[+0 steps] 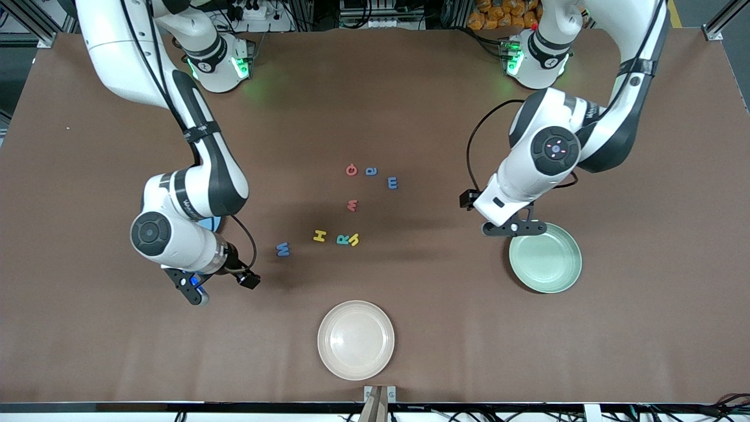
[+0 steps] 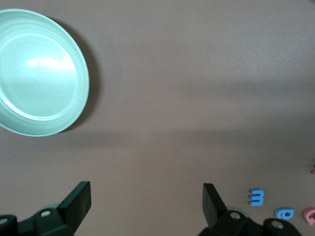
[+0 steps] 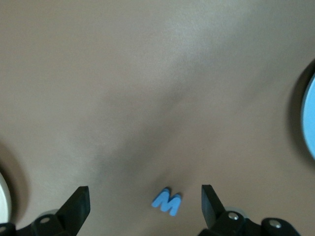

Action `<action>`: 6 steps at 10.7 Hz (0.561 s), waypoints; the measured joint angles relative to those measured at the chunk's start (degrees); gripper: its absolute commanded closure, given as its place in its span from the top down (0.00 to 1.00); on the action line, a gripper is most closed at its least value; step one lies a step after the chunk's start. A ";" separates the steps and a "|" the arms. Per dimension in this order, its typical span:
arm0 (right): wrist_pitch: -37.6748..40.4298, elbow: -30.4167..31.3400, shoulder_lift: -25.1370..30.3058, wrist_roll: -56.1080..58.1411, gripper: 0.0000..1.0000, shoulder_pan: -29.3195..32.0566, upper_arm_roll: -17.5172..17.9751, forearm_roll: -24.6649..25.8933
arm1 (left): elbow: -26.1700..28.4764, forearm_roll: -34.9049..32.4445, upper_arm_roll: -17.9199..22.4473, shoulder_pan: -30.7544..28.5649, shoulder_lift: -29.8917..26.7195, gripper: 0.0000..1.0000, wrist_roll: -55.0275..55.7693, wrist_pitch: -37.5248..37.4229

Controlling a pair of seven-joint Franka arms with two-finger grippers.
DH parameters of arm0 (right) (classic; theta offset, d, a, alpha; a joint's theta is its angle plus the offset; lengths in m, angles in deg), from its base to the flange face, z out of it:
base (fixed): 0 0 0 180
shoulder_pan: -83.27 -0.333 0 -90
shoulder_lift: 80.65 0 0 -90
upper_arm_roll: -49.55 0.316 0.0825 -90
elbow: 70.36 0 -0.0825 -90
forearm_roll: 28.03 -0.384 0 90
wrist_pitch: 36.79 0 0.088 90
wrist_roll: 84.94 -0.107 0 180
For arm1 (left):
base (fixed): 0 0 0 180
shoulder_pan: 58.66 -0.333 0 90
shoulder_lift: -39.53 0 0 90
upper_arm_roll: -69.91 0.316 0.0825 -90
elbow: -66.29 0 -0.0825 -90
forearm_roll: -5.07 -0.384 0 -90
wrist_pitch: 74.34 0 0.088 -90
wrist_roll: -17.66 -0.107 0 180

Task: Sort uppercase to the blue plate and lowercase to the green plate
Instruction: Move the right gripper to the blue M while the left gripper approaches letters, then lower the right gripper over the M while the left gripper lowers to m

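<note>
Hovering wide open and empty, the left gripper (image 2: 146, 206) is held by the green plate's (image 1: 546, 258) 10 o'clock rim; the right gripper (image 3: 145, 209), equally open, is held near the blue M. Letters (image 1: 351, 205) are scattered mid-table, none plated.

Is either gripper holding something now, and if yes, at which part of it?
Nothing is held. The left gripper is open beside the green plate; the right gripper is open over the large blue letter.

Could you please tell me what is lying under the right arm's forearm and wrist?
A blue plate lies there. Only a sliver of its rim shows in the front view, and an edge in the right wrist view; whether anything rests on it cannot be seen.
</note>
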 measured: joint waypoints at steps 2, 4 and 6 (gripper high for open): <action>-0.49 0.01 -0.50 -5.87 1.00 -0.51 0.00 0.00 | 1.47 0.00 -0.02 1.76 0.89 1.00 1.74 2.98; -2.57 0.40 -0.95 -10.35 1.00 -0.79 0.00 0.01 | 1.58 0.00 -0.09 3.38 1.72 1.00 3.91 4.79; -6.17 2.77 -1.26 -14.14 1.00 -1.19 -0.01 0.01 | 1.64 0.00 -0.35 4.84 2.40 1.00 6.98 6.77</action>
